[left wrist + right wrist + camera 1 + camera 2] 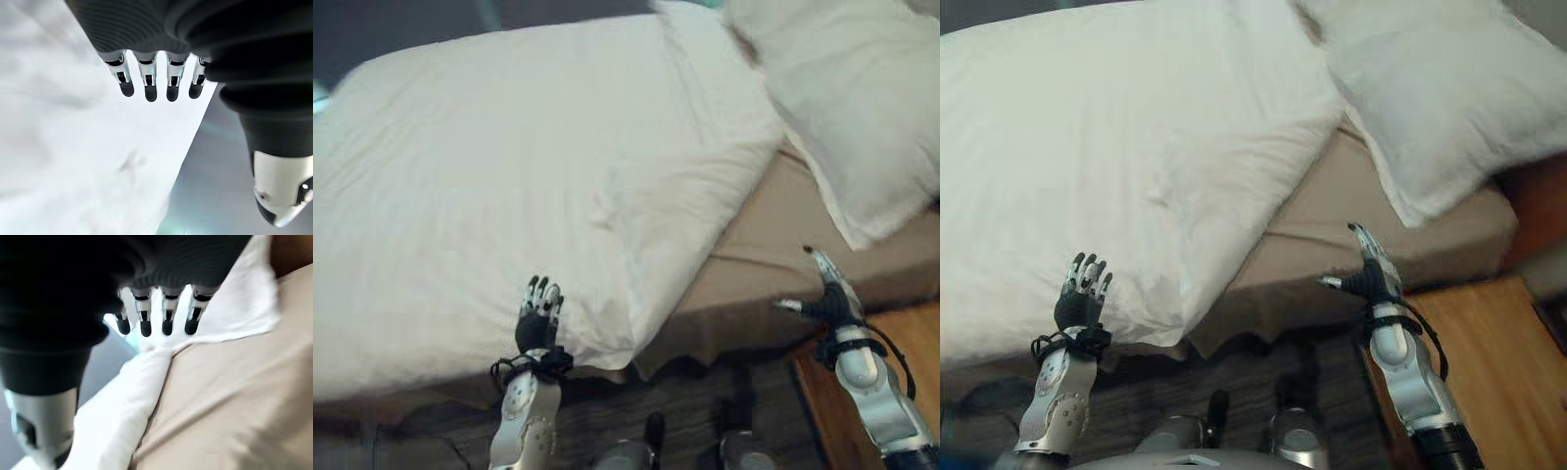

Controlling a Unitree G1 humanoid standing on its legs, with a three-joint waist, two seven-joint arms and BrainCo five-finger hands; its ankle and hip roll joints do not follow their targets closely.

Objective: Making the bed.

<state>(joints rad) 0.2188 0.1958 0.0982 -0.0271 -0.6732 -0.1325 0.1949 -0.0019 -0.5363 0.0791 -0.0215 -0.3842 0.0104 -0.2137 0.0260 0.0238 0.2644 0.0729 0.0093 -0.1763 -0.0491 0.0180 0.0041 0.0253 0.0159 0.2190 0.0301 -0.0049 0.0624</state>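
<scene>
Step in hand, at a guess: getting hold of duvet edge to draw it toward pillow end. Best done w/ both hands closing on edge together, pulling level, no bunching.

Left hand (538, 315): fingers straight, relaxed, holding nothing; hovers at near edge of big white puffy duvet (489, 176), which spreads ahead of fingertips and off to its left. Worth sliding fingers under the hem just ahead before closing, thumb on top, so cloth is pinched, not pushed.

Right of left hand: duvet's corner (617, 348) hangs over bed side, its edge running diagonally away. Beyond that, bare tan fitted sheet (773, 225) over mattress, uncovered.

Right hand (1368, 270): fingers spread and extended, thumb out sideways, empty; held in front of tan mattress edge, well apart from duvet. Needs to reach fwd and to its left to meet duvet edge.

White rectangular pillow (1440, 98): ahead of right hand, lying askew on tan sheet, near corner resting short of bed side. Prob. needs squaring up later.

Duvet look: thick, soft, lightly creased, skewed across bed.
</scene>
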